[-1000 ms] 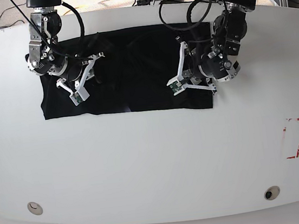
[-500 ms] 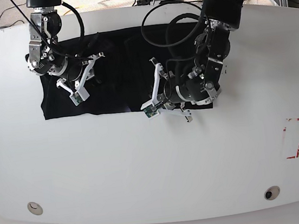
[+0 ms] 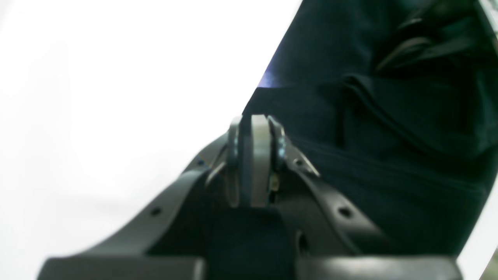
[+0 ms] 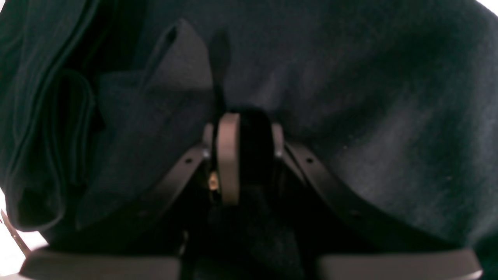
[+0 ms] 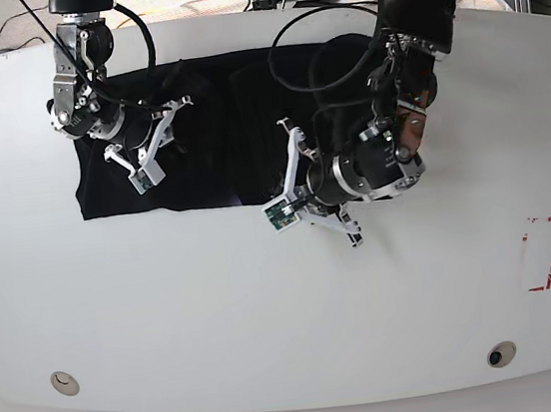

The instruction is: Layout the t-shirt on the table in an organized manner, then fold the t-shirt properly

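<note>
1. The t-shirt (image 5: 216, 133) lies in the upper middle of the base view, a dark, roughly rectangular spread on the table (image 5: 169, 320); its near edge runs fairly straight, while the wrist views show folds and a hem bunched in places.

2. Your left gripper (image 5: 301, 208) sits at the centre of the base view, at the near edge of the cloth; its jaws are pressed together, and in its wrist view a dark sliver shows between the pads (image 3: 260, 155); you cannot tell whether that is fabric or shadow.

3. Your right gripper (image 5: 148, 151) is at the upper left, over the cloth; its jaws stand slightly parted; it holds nothing and hovers above the t-shirt, with the cloth lying flat below its fingertips (image 4: 229, 155).

4. Risk: if you pull with only one side gripping the cloth, only that side moves; the cloth would skew and wrinkle.

5. Risk: the cables looping above the shirt in the upper middle could snag a raised layer.
</note>
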Tool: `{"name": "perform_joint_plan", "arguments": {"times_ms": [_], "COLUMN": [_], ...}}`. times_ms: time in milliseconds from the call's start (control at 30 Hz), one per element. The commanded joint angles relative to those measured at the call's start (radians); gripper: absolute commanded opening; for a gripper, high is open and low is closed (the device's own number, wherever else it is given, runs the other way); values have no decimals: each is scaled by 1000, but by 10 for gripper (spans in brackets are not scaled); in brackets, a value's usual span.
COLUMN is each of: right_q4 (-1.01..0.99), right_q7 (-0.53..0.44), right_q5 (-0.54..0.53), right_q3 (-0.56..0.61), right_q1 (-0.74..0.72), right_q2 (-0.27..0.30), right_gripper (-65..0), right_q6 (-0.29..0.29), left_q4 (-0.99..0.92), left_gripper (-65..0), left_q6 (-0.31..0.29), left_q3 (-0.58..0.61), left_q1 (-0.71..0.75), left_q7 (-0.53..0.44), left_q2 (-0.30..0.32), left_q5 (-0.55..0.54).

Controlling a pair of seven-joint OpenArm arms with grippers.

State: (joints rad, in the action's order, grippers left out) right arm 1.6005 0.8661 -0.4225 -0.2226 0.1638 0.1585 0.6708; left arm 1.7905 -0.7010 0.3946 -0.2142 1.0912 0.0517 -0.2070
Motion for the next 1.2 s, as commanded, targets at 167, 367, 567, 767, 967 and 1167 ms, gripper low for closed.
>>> {"name": "perform_joint_plan", "arguments": {"times_ms": [167, 367, 567, 767, 967, 1167], "right_q4": [5, 8, 7, 8, 10, 11], "right_q7": [14, 14, 14, 14, 14, 14], "right_q5": [12, 12, 11, 9, 9, 7], "right_q3": [-2, -2, -2, -2, -2, -2], "right_q1": [-8, -8, -7, -5, -5, -5], "right_q2": [6, 6, 5, 5, 5, 5], "right_gripper": [-549, -549, -549, -549, -549, -549], "right_q6": [0, 0, -1, -1, -1, -3], "left_q4": [76, 73, 38, -85, -294, -439], "left_gripper": [-632, -629, -628, -628, -631, -629], "left_q6": [3, 3, 3, 3, 3, 10], "left_q3": [-150, -257, -234, -178, -112, -47], "left_q1": [128, 226, 249, 166, 62, 25], "left_q7": [0, -102, -178, -178, -247, -388], "left_q2": [83, 84, 79, 15, -49, -66], "left_q5": [4, 5, 5, 7, 5, 5]}}
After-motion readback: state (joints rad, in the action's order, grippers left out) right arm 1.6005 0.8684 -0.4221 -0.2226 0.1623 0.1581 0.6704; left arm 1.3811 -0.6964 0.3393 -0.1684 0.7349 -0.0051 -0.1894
